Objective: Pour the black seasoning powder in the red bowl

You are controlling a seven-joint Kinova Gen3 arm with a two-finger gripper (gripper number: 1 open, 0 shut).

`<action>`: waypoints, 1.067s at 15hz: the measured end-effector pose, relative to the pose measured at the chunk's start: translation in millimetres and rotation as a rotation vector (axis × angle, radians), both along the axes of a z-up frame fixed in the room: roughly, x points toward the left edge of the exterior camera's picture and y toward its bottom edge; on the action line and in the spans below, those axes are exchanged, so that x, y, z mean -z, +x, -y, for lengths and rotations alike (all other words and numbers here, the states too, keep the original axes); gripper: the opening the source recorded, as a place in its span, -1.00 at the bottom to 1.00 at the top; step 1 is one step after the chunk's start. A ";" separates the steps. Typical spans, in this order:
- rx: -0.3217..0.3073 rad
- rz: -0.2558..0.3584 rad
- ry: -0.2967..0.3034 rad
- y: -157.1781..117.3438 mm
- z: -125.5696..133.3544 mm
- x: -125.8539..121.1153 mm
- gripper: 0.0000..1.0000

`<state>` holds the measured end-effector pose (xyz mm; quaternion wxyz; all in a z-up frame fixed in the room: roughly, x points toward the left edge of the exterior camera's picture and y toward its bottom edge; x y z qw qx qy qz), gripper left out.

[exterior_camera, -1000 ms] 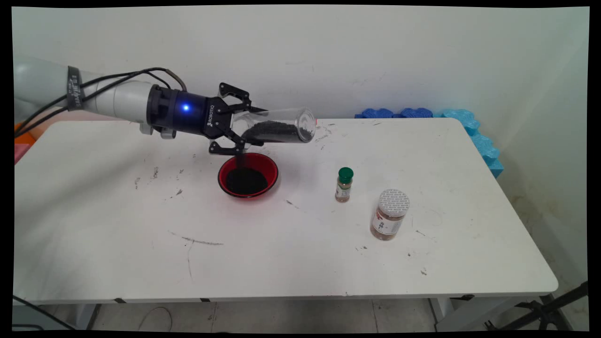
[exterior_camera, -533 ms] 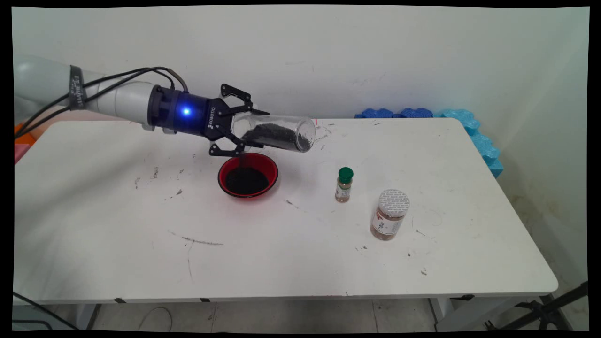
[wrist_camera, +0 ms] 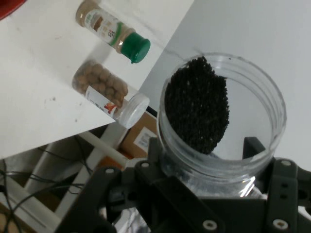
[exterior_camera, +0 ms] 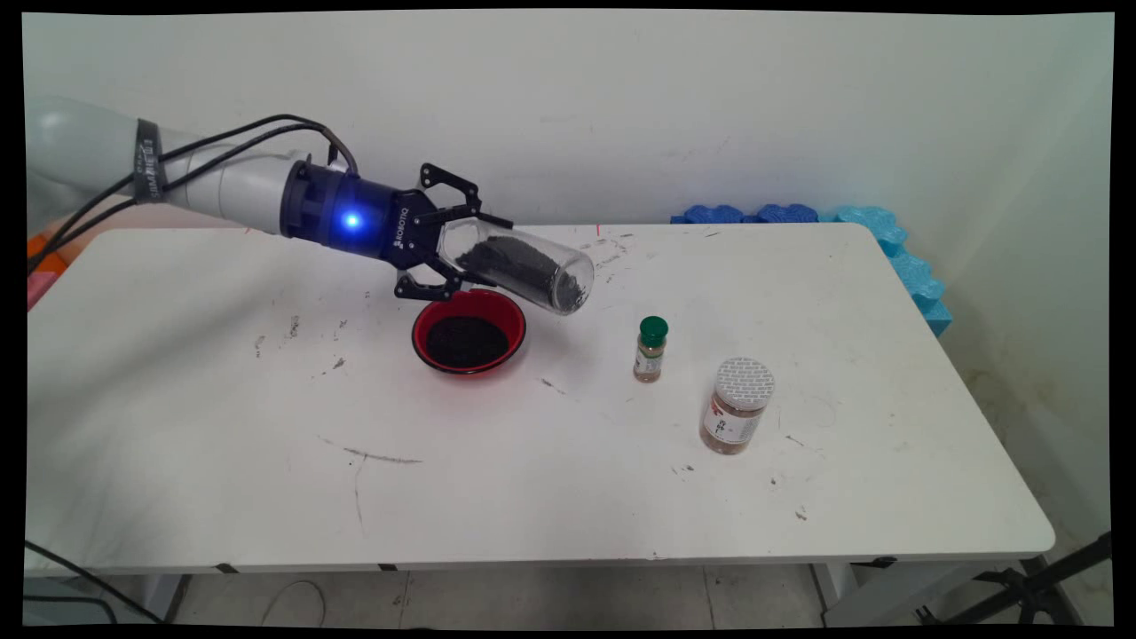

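Now the hand [exterior_camera: 444,253] pinched the tilted jar [exterior_camera: 524,269] of black grains just above the red bowl [exterior_camera: 469,331], beside it two spice bottles [exterior_camera: 650,349].

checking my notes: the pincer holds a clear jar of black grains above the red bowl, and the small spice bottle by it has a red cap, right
Not quite: the small spice bottle has a green cap, as the main view shows. The rest holds: the pincer grips a clear jar of black grains, tilted above the red bowl.

Clear glossy plastic jar [exterior_camera: 524,264], black granules; scuffed matt white table [exterior_camera: 550,461]
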<state>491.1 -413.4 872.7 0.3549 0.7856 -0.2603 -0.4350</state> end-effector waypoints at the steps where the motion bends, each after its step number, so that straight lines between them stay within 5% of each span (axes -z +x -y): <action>1: 0.016 0.010 -0.026 -0.4 0.2 -0.5 -1.00; 6: 0.101 0.062 -0.174 -2.6 1.7 -5.0 -1.00; 16: 0.297 0.177 -0.606 -9.0 6.9 -29.7 -1.00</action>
